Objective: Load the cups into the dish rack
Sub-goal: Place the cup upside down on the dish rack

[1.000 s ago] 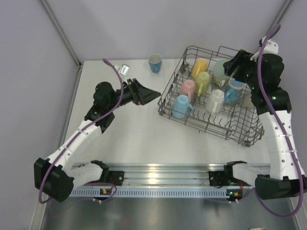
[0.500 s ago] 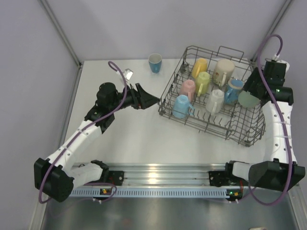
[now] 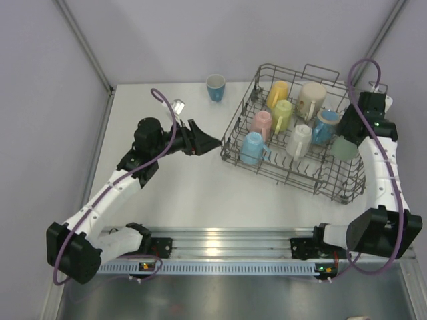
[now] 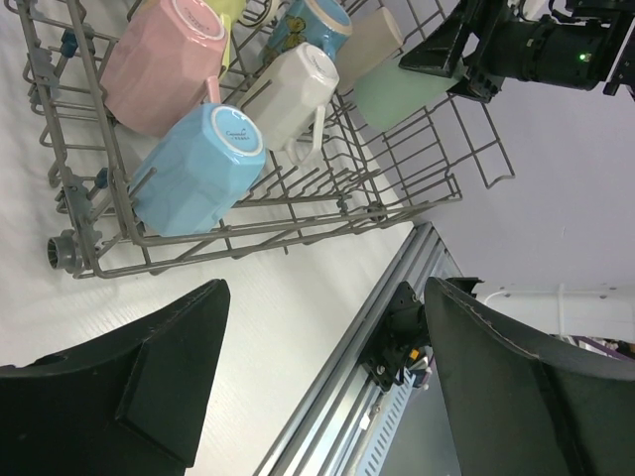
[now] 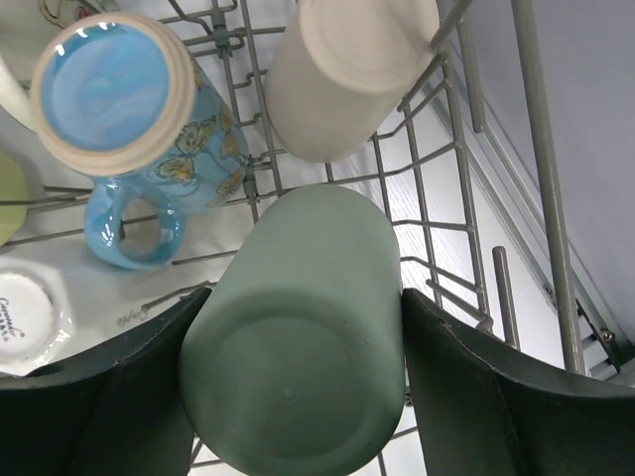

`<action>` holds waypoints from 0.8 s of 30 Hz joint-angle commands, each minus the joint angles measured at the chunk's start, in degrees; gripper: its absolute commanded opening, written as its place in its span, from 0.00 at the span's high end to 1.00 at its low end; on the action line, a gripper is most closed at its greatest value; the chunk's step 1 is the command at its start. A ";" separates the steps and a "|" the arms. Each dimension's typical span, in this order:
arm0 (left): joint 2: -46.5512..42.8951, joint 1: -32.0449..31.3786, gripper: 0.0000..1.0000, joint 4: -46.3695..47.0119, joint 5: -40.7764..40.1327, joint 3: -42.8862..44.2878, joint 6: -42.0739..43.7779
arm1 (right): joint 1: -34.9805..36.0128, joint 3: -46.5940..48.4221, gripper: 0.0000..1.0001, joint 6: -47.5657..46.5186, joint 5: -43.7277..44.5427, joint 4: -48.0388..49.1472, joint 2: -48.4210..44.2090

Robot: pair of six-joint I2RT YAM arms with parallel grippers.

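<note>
The grey wire dish rack [image 3: 230, 143] stands at the back right and holds several cups: yellow [image 3: 277, 92], lime [image 3: 281, 115], pink [image 3: 261, 123], light blue [image 3: 252, 147], white [image 3: 299, 140], beige [image 3: 311, 99] and a blue patterned mug [image 3: 325, 127]. My right gripper [image 3: 346, 139] is shut on a mint green tumbler [image 5: 298, 337], held bottom-up over the rack's right end, beside the patterned mug [image 5: 129, 109] and a beige cup [image 5: 347, 69]. My left gripper [image 3: 208, 140] is open and empty, just left of the rack. A blue cup [image 3: 215, 87] stands alone on the table.
The rack's raised looped sides [image 5: 536, 149] rise close round the right gripper. In the left wrist view the rack's near corner [image 4: 79, 268] and the metal rail [image 4: 367, 357] at the table's front edge show. White table [image 3: 187, 187] lies between the arms.
My right gripper carried the mint tumbler from the rack's back to its right end and lowered it. My left gripper moved down slightly.
</note>
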 commanded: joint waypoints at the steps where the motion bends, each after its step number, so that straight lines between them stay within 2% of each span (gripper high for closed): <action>1: -0.89 -0.15 0.15 3.34 0.58 -0.01 0.41 | -1.36 -0.48 1.00 -0.83 2.93 3.37 -0.42; 9: -0.28 -0.06 0.15 3.52 0.32 0.43 0.24 | -2.42 -4.17 1.00 -1.79 4.86 5.04 -0.50; 24: 0.08 -0.14 0.15 3.08 0.67 1.22 0.24 | -4.44 -10.59 0.99 -2.40 2.67 12.68 0.47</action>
